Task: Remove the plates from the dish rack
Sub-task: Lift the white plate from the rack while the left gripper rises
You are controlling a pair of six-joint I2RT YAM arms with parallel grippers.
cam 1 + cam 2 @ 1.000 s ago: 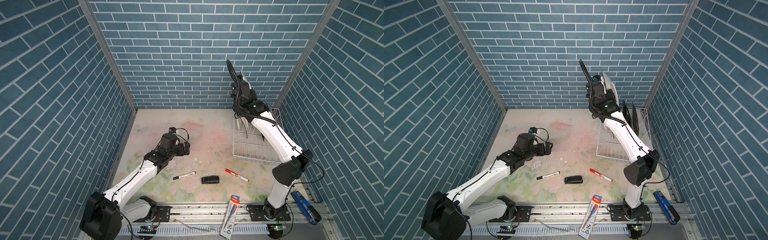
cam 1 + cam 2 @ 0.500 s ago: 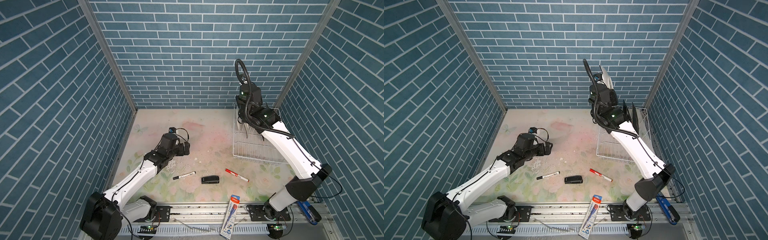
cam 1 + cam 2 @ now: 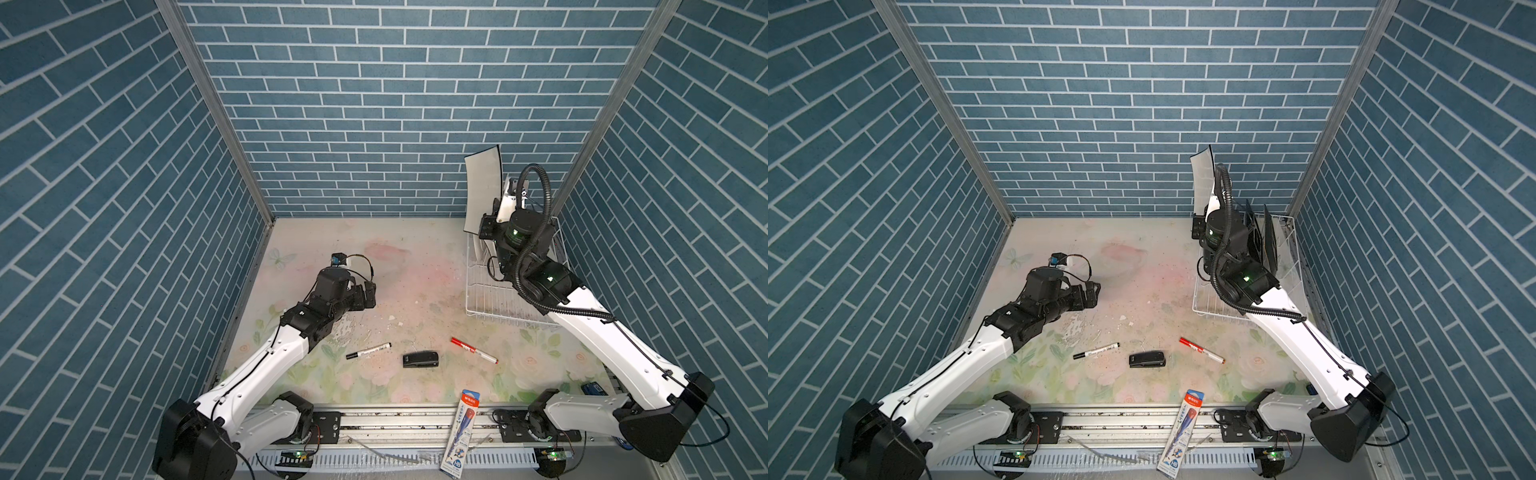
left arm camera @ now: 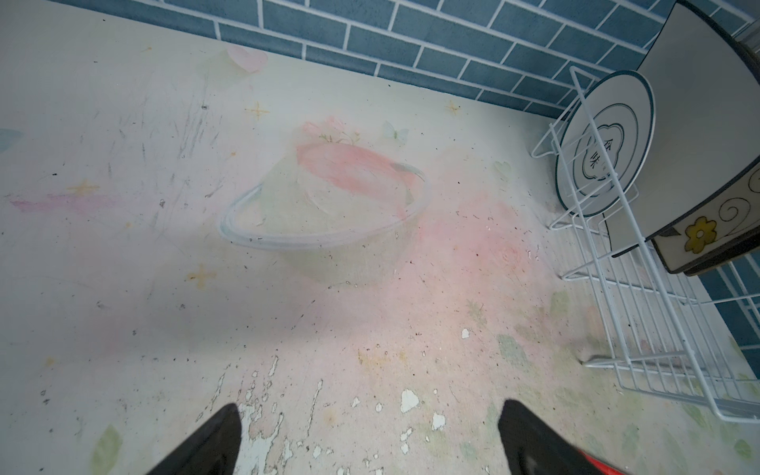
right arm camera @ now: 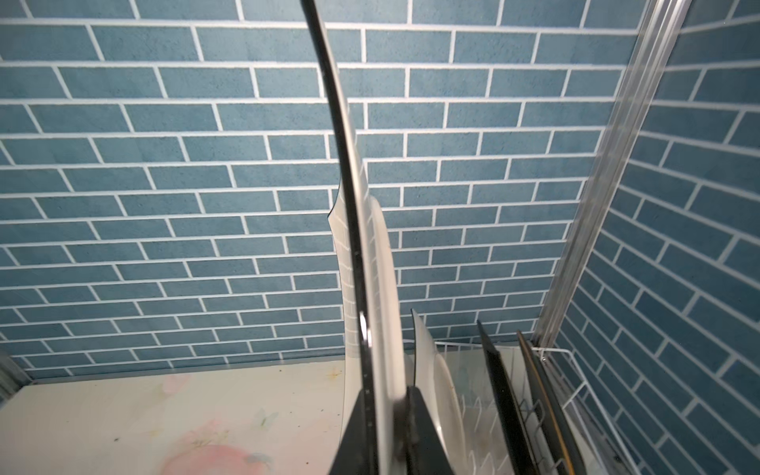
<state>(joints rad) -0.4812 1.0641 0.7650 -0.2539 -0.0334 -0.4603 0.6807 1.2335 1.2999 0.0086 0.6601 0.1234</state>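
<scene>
The desk (image 3: 415,266), covered in a faded floral sheet, fills the floor of the blue-brick booth. At its far right corner stands the dish rack (image 3: 490,299), a white wire frame with its long side running near to far against the right wall.

The right arm reaches up over the far end of the rack, and the right hand (image 5: 386,415) is clamped on the lower edge of a square white plate (image 3: 483,187) with a thin black rim, held edge-up and raised clear above the rack. The left wrist view shows a yellow flower and curls on another square plate, in the rack behind that one.

Plates left in the rack, from left to right: a round white plate (image 4: 602,144) with a dark centre mark, another white plate (image 5: 436,370), and two square black plates (image 3: 1262,241) standing on edge close to the right wall.

The left hand (image 3: 369,294) hovers low over the desk's left-middle, fingers (image 4: 205,444) spread wide and holding nothing.

Along the near part of the desk lie a black marker (image 3: 369,350), a small black stapler (image 3: 420,359) and a red marker (image 3: 473,350). A pencil pack (image 3: 462,432) lies across the near rail.
</scene>
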